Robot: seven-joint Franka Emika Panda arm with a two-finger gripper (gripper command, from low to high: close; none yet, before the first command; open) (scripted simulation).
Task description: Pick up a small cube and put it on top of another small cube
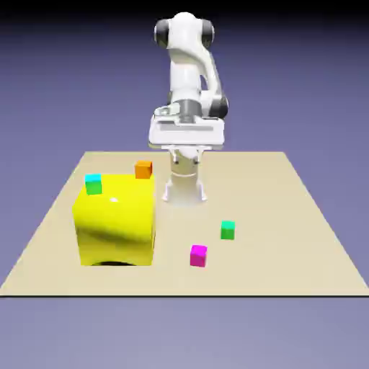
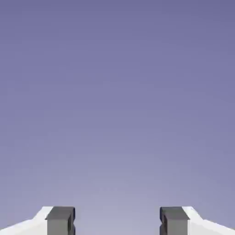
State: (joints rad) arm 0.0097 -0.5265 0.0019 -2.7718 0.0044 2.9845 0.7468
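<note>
The small magenta cube (image 1: 198, 255) lies on the table toward the front, right of the big yellow block (image 1: 115, 220). A small green cube (image 1: 228, 230) sits just behind it, to its right. My gripper (image 1: 186, 153) hangs high near the robot's base, far behind both cubes and well above the table. In the hand view only the blue-violet backdrop shows, and the gripper (image 2: 117, 222) is open: its grey fingertips (image 2: 60, 221) stand wide apart with nothing between them. No cube appears in the hand view.
A green cube with a cyan top (image 1: 93, 184) rests on the yellow block's top left corner. An orange cube (image 1: 143, 169) sits at the block's back right corner. The tan table (image 1: 288, 216) ends just in front of the magenta cube.
</note>
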